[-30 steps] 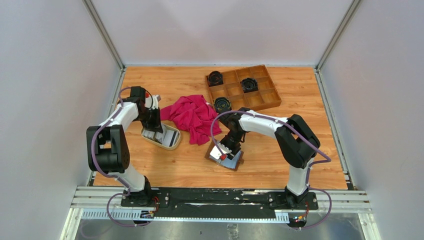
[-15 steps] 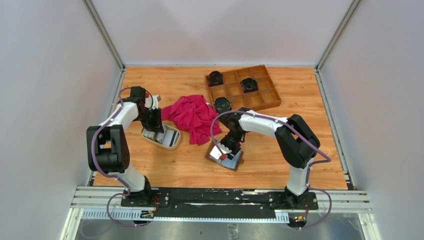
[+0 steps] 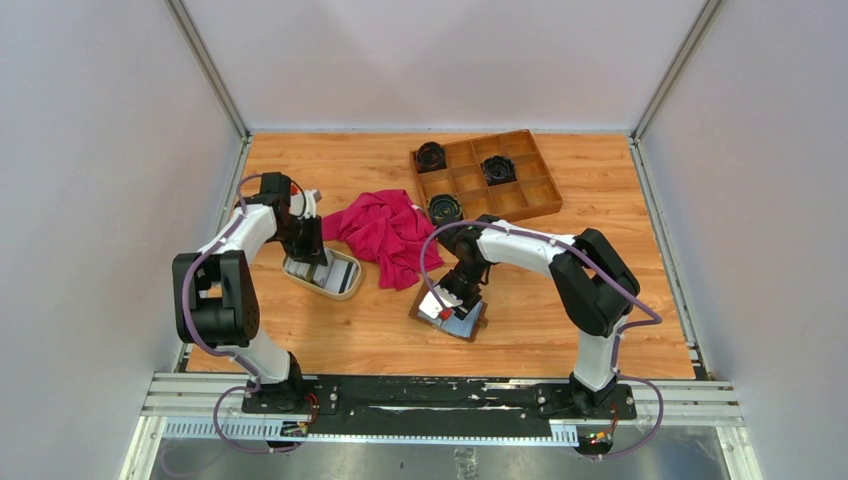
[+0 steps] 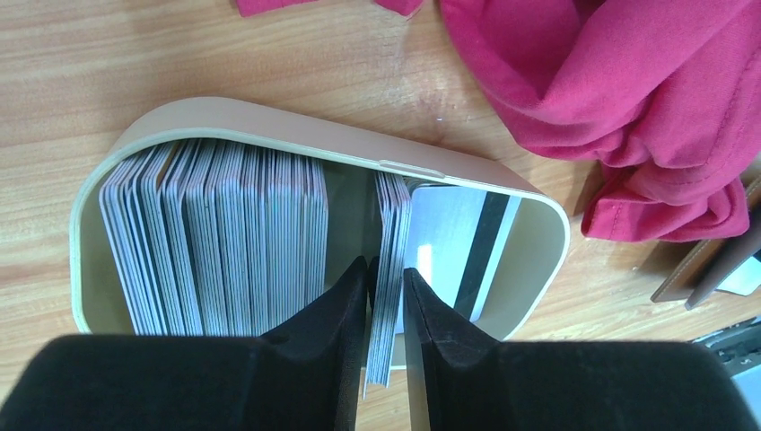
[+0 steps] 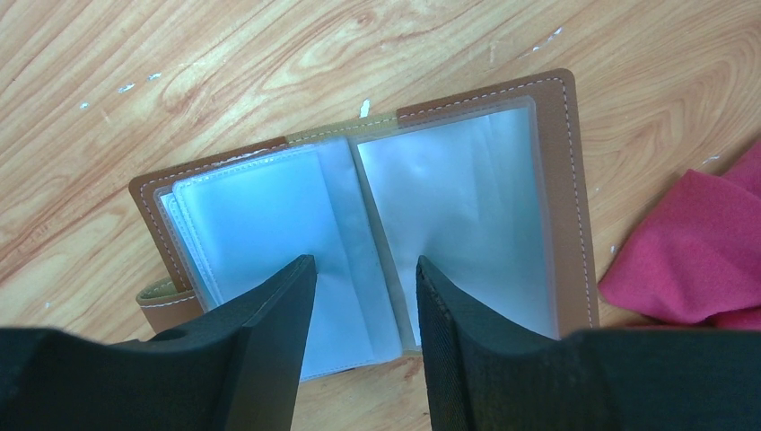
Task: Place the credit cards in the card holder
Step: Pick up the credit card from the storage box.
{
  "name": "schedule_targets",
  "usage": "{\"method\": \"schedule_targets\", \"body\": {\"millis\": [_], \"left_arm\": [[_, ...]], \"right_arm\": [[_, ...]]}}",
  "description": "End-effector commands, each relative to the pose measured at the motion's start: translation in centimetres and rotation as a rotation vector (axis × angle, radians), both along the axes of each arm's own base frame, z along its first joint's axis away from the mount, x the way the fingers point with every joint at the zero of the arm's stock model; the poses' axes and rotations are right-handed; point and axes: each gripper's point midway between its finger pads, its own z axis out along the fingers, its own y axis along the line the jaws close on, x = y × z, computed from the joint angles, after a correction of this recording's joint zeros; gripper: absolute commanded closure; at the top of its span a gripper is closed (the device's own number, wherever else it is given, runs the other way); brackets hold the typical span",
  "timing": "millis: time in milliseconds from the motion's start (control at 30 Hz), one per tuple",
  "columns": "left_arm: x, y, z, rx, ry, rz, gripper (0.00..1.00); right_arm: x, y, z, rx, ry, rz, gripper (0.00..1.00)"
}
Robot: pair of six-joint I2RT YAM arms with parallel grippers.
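The credit cards stand on edge as a thick white-grey stack in a cream oval dish. My left gripper reaches down into the dish and is shut on a thin bunch of cards split off to the right of the stack. One more card with a dark stripe leans at the dish's right end. The card holder lies opened flat, brown leather with clear pockets up. My right gripper hovers open just above its middle fold. The holder sits near the table's centre.
A crumpled pink cloth lies between the dish and the card holder. A brown wooden compartment tray with black round items stands at the back right. Grey walls enclose the table on three sides.
Neither arm has visibly moved in the top view. The dish, cloth and card holder stay in place.
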Motion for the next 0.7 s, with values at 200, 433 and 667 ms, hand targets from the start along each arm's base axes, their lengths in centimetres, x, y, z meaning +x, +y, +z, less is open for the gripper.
{"method": "schedule_targets", "body": {"millis": [200, 433, 667], "left_arm": [[-0.11, -0.13, 1.67, -0.01, -0.04, 0.009, 0.78], [-0.18, -0.06, 2.01, -0.01, -0.053, 0.011, 0.8], [-0.24, 0.1, 2.19, -0.01, -0.06, 0.018, 0.82]], "right_arm": [[-1.4, -0.32, -0.8, -0.046, 0.038, 0.026, 0.5], [-1.41, -0.37, -0.92, -0.048, 0.038, 0.028, 0.5], [-1.42, -0.48, -0.97, -0.052, 0.038, 0.029, 0.51]]}}
